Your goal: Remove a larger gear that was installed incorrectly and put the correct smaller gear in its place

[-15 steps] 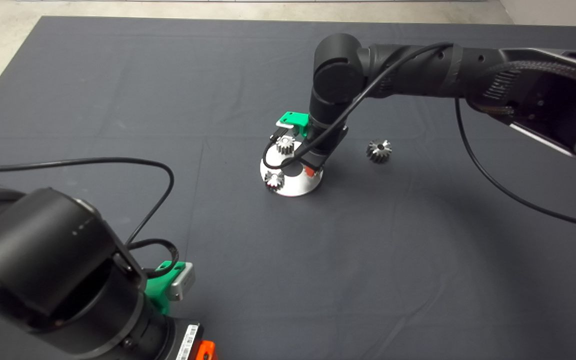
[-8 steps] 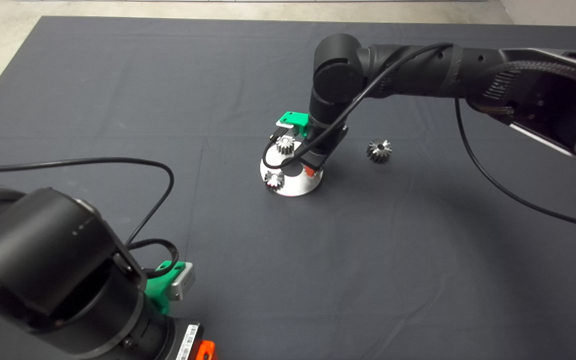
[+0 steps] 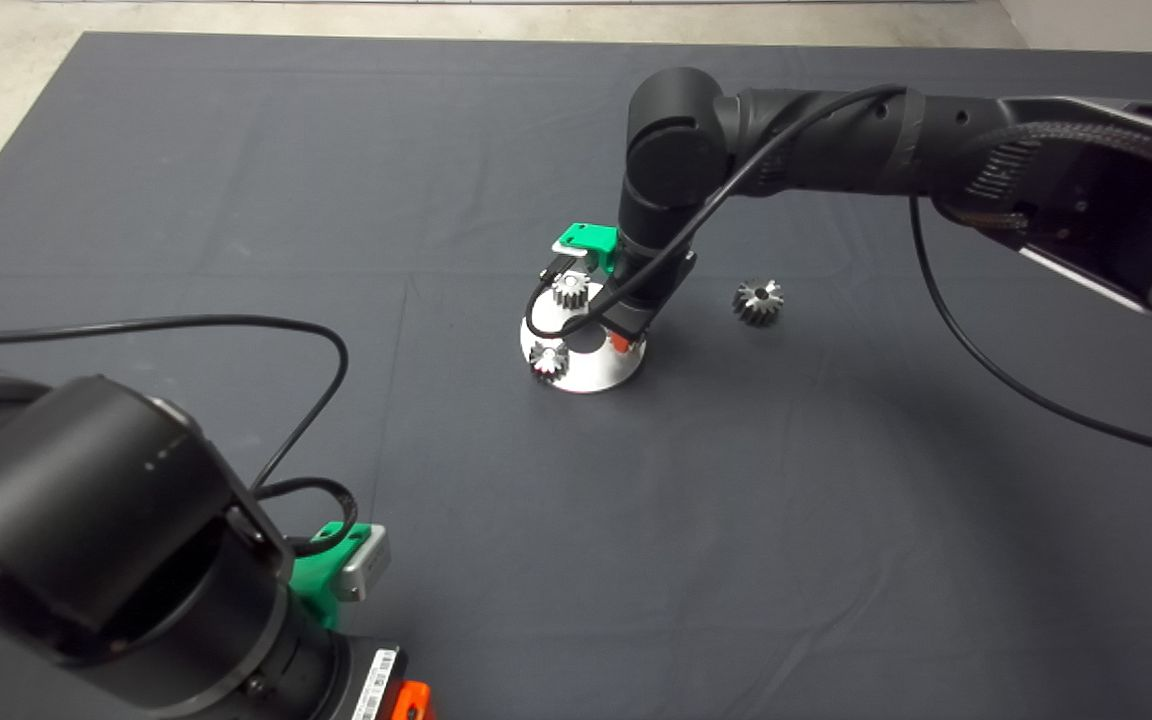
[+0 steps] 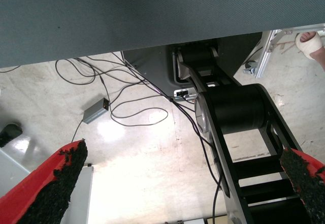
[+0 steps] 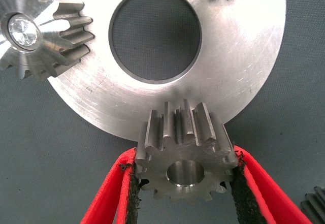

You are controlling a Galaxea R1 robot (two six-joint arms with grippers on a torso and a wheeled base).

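Note:
The larger gear (image 3: 758,301) with flared teeth lies on the mat, to the right of the round silver base plate (image 3: 591,375). Its dark edge shows in the right wrist view (image 5: 316,203). My right gripper (image 3: 620,342) is down at the plate's right rim. In the right wrist view the right gripper (image 5: 184,165) is shut on a smaller gear (image 5: 185,155), held at the rim of the plate (image 5: 238,66) beside its centre hole (image 5: 155,36). Two twin small gears (image 3: 571,290) (image 3: 547,360) stand on the plate. My left gripper (image 3: 406,703) is parked at the lower left, open and empty (image 4: 185,155).
The left wrist view shows the floor beyond the mat, with cables (image 4: 132,107), the robot's black base (image 4: 233,107) and a person's foot (image 4: 310,43). The right arm (image 3: 836,140) and its cable (image 3: 986,350) span the mat's right side.

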